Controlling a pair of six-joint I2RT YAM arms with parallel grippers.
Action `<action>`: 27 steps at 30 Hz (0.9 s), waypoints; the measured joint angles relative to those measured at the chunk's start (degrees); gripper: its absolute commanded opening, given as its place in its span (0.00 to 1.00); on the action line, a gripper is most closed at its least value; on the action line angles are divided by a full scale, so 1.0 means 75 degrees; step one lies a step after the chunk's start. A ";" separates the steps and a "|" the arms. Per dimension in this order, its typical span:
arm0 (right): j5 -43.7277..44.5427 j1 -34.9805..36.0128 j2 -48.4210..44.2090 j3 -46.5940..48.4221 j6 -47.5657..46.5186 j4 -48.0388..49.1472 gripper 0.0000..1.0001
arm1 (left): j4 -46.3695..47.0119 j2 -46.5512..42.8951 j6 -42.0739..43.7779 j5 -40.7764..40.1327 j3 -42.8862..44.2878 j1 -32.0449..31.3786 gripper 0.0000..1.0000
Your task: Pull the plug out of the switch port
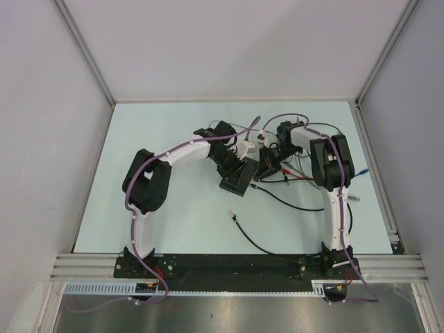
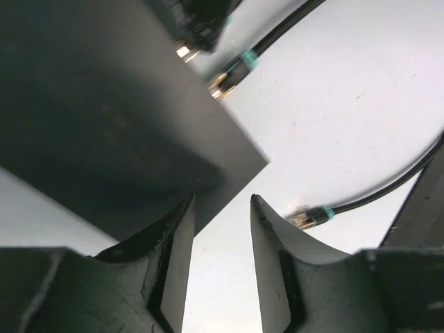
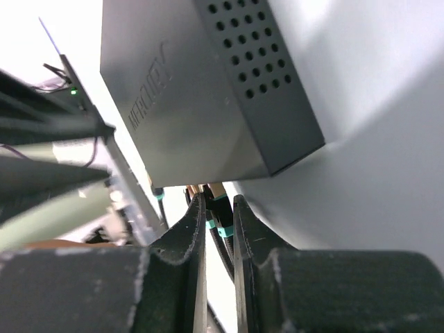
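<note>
1. From above, the switch port was too small to make out on the black box [image 1: 234,179].
2. The left wrist camera cut that box off at its top and left edges.
3. The right fingers [image 3: 184,260] hid most of the plug [image 3: 222,223]; which socket it entered could not be told.

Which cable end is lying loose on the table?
Look at the pale table, between the left arm and the right arm. A black cable curves there from the near edge and ends in a small pale plug. Unlike the tangle farther back, it lies alone, plugged into nothing.
</note>
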 measured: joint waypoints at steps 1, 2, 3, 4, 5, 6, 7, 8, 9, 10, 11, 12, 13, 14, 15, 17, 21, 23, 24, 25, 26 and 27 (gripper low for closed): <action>0.0041 0.0085 0.0093 0.0236 -0.0090 -0.0017 0.00 | 0.0015 -0.0017 -0.0093 0.0041 0.0000 0.0009 0.39; 0.0044 0.0166 0.0224 0.0490 -0.0160 -0.0050 0.00 | 0.0061 -0.0020 -0.0230 0.0111 0.0000 0.0012 0.37; 0.0029 0.0242 0.0356 0.0740 -0.0221 -0.0090 0.00 | 0.0108 -0.0020 -0.0338 0.0166 -0.0006 0.0012 0.33; 0.0012 0.0315 0.0498 0.1000 -0.0274 -0.0166 0.00 | 0.0128 -0.0020 -0.0452 0.0172 -0.0009 0.0017 0.31; -0.0017 0.0364 0.0583 0.1142 -0.0294 -0.0181 0.00 | 0.0131 -0.0020 -0.0513 0.0152 -0.0012 0.0017 0.28; -0.0044 0.0411 0.0659 0.1262 -0.0332 -0.0187 0.00 | 0.0154 -0.0020 -0.0571 0.0099 -0.0012 0.0026 0.24; -0.0058 0.0434 0.0694 0.1326 -0.0358 -0.0201 0.01 | 0.0195 -0.0015 -0.0667 0.0009 -0.0012 0.0050 0.22; -0.0064 0.0449 0.0714 0.1355 -0.0382 -0.0210 0.01 | 0.0245 0.0006 -0.0749 -0.0079 -0.0012 0.0076 0.21; -0.0076 0.0452 0.0723 0.1364 -0.0405 -0.0219 0.04 | 0.0291 0.0032 -0.0813 -0.0137 -0.0017 0.0090 0.20; -0.0102 0.0452 0.0737 0.1364 -0.0417 -0.0224 0.09 | 0.0361 0.0087 -0.0889 -0.0248 -0.0032 0.0117 0.19; -0.0134 0.0449 0.0752 0.1364 -0.0417 -0.0224 0.15 | 0.0399 0.0140 -0.0941 -0.0326 -0.0047 0.0146 0.19; -0.0181 0.0437 0.0775 0.1364 -0.0414 -0.0227 0.30 | 0.0455 0.0219 -0.1000 -0.0440 -0.0076 0.0187 0.18; -0.0224 0.0425 0.0799 0.1364 -0.0411 -0.0230 0.36 | 0.0495 0.0265 -0.1087 -0.0347 -0.0087 0.0239 0.18; -0.0283 0.0405 0.0819 0.1364 -0.0370 -0.0227 0.42 | 0.0527 0.0265 -0.1142 -0.0382 -0.0093 0.0280 0.18; -0.0370 0.0388 0.0842 0.1367 -0.0294 -0.0245 0.50 | 0.0568 0.0265 -0.1201 -0.0391 -0.0093 0.0312 0.18; -0.0571 0.0358 0.0842 0.1390 -0.0154 -0.0306 0.54 | 0.0635 0.0286 -0.1279 -0.0382 -0.0096 0.0353 0.18; -0.0679 0.0361 0.0915 0.1594 0.0020 -0.0460 0.56 | 0.0694 0.0312 -0.1341 -0.0364 -0.0096 0.0364 0.18; -0.0766 0.0361 0.1037 0.1751 0.0137 -0.0510 0.54 | 0.0723 0.0326 -0.1349 -0.0332 -0.0093 0.0367 0.18; -0.0801 0.0361 0.1096 0.1807 0.0201 -0.0527 0.53 | 0.0734 0.0341 -0.1349 -0.0294 -0.0085 0.0370 0.17; -0.0845 0.0364 0.1145 0.1848 0.0248 -0.0557 0.53 | 0.0737 0.0358 -0.1370 -0.0268 -0.0073 0.0373 0.17; -0.0889 0.0358 0.1177 0.1862 0.0271 -0.0562 0.52 | 0.0740 0.0373 -0.1390 -0.0239 -0.0058 0.0376 0.17; -0.0930 0.0350 0.1204 0.1862 0.0289 -0.0557 0.50 | 0.0737 0.0393 -0.1396 -0.0219 -0.0035 0.0382 0.17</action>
